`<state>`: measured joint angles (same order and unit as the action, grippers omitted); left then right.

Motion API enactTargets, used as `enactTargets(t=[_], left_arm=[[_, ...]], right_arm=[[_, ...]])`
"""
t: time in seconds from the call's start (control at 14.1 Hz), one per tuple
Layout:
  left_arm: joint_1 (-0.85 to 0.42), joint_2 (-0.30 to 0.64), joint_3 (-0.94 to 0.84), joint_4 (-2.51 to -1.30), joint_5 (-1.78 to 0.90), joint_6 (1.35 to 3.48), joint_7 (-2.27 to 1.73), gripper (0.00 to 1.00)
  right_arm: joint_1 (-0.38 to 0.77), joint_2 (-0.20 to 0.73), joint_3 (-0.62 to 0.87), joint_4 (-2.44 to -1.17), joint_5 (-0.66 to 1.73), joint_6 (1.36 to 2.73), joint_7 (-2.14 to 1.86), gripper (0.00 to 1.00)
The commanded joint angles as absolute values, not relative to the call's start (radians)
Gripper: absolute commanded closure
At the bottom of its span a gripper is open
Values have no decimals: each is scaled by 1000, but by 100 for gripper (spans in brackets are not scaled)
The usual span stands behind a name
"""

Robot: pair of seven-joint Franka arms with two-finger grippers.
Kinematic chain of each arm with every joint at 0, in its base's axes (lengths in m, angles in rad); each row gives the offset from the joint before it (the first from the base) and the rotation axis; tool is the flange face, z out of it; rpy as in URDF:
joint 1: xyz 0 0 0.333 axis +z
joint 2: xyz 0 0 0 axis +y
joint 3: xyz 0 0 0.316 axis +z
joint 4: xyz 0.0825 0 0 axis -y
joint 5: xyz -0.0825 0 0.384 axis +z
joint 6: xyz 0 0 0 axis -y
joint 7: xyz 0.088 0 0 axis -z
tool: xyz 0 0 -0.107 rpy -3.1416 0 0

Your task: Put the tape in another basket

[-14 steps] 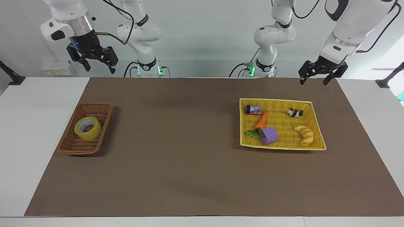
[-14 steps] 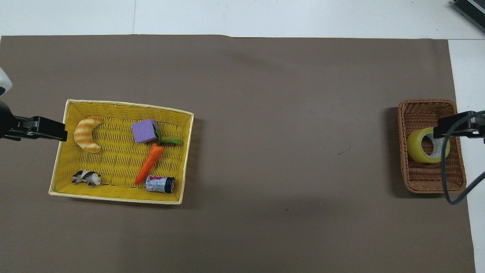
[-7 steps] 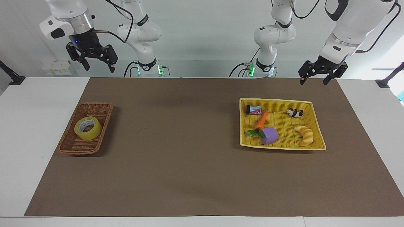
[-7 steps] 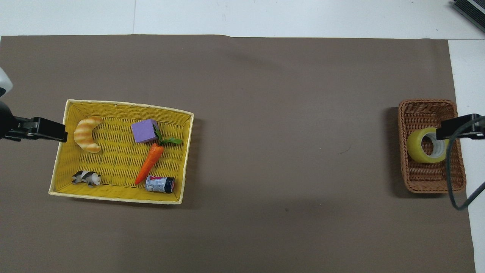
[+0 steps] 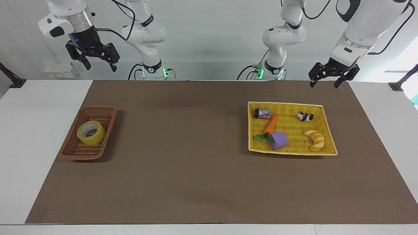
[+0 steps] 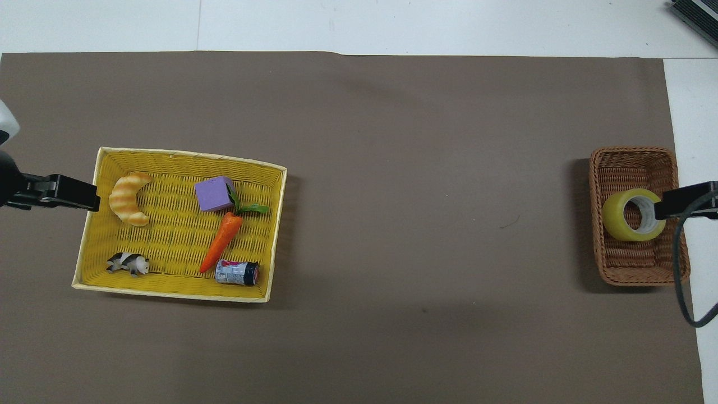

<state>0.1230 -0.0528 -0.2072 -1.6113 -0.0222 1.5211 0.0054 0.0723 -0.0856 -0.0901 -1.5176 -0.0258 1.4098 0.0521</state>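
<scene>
The yellow tape (image 5: 90, 132) lies flat in the dark brown wicker basket (image 5: 76, 151) at the right arm's end of the table; it also shows in the overhead view (image 6: 633, 215) inside that basket (image 6: 631, 154). My right gripper (image 5: 99, 66) is open and empty, raised high near the robots' edge of the table; in the overhead view (image 6: 681, 201) its tip sits at the basket's outer rim beside the tape. My left gripper (image 5: 324, 83) is open and empty, waiting in the air beside the yellow basket; it also shows in the overhead view (image 6: 73, 193).
The big yellow basket (image 5: 287, 105) at the left arm's end holds a croissant (image 5: 315, 139), a purple block (image 5: 279, 140), a carrot (image 5: 270, 125), a small can (image 5: 262, 113) and a black-and-white toy animal (image 5: 305, 116). A brown mat (image 5: 196, 147) covers the table.
My right gripper has barely moved, still open and empty. The tape stays in the brown basket. The left arm has not moved.
</scene>
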Motion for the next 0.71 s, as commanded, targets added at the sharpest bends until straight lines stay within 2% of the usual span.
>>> enactTargets(t=[0.0,0.64], left_arm=[[121,-87,-207,-1643,-6,1517,20,0],[121,-87,-207,-1649,-6,1520,21,0]], right_arm=[[66,-118,-94,-1563,-18,1419,6,0],[66,-114,-92,-1568,-20,1448,11,0]])
